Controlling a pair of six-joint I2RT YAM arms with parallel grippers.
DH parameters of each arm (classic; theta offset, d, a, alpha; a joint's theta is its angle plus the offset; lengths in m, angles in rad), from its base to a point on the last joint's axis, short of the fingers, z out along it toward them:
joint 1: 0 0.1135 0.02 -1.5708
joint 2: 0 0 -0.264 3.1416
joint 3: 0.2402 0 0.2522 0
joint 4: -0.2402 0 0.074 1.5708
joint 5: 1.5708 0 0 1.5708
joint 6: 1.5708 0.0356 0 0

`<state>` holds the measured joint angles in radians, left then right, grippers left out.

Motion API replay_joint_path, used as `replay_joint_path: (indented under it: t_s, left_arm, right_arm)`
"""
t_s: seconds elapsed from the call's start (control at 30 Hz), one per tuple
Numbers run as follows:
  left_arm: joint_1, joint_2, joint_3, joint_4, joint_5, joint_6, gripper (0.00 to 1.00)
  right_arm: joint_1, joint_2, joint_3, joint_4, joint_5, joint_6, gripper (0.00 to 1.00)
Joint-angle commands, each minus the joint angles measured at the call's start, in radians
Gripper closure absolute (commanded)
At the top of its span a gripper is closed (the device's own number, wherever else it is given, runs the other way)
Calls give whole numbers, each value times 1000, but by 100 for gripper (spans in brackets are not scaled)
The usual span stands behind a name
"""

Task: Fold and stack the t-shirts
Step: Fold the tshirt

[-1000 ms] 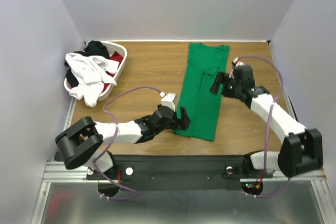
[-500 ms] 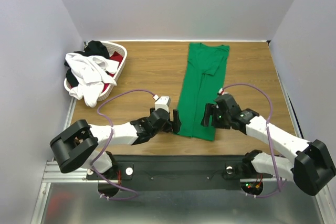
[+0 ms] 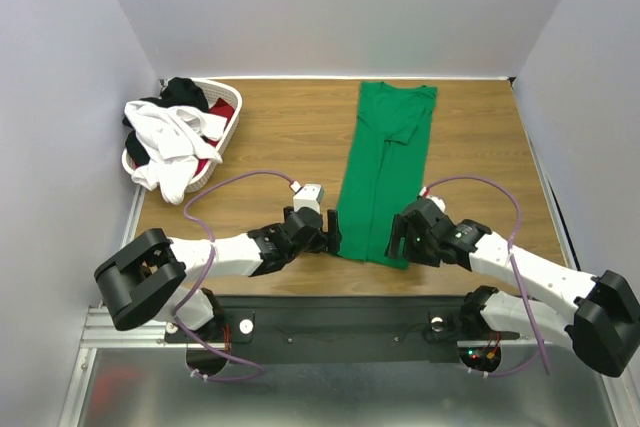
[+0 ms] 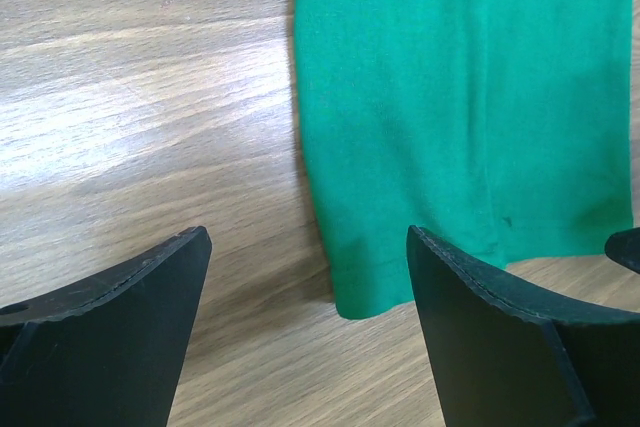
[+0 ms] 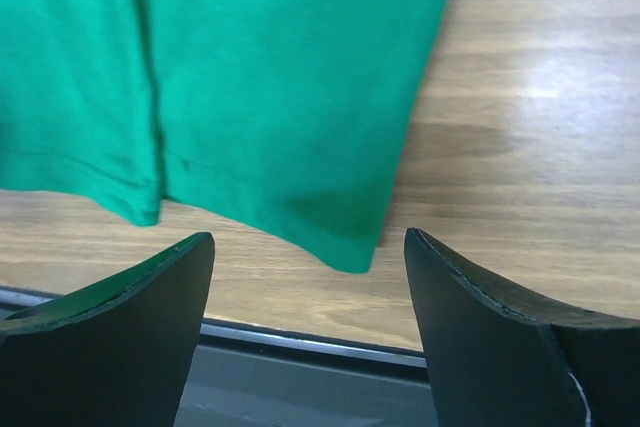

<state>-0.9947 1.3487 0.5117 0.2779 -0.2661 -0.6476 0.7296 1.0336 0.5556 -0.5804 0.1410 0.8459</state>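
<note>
Presently on hand: one green t-shirt (image 3: 385,172), laid flat on the wooden table (image 3: 290,137), narrowed lengthwise into a long strip with its sleeves turned in, collar at the far end and hem at the near end. Left gripper (image 3: 330,232): low over the table at the hem's left corner, fingers spread wide and holding nothing. In its wrist view the corner of the cloth lies just ahead of the fingertips, between them and nearer the right-hand finger, with bare wood ahead of the left-hand one. Right gripper (image 3: 398,237): low at the hem's right corner, fingers likewise spread and empty. In its wrist view that corner lies between the fingers and just ahead of the tips, with the table's near edge below them. Whether either finger touches the cloth cannot be told. Other stock: a white t-shirt (image 3: 170,142), a black t-shirt (image 3: 183,92) and a red t-shirt (image 3: 222,112), heaped unfolded in and over the basket (image 3: 232,127), well away to the far left of both grippers. Progress, as judged: early. The lengthwise fold of the first shirt appears done; its crosswise folds remain, probably starting with a pinch at both hem corners. Three shirts are unfolded, and no stack is begun.
</note>
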Motion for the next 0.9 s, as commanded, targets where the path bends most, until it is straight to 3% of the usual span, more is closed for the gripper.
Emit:
replay_joint_path:
  t_s: [0.0,0.27,0.73,0.87]
  left_arm:
    - [4,-5,-2,15,-13,12,9]
    - [14,30,10,29,7,23,11]
    - [33,38,25,10,16,46,12]
    - [33,52,25,27,48,54,18]
  right_arm:
    - [11,-7,-22,-38,51,59,18]
    - [11,45,-29,-33,69,76,27]
    - [13,131,-37,-7,83,85,62]
    - [11,128,-40,4,85,87,73]
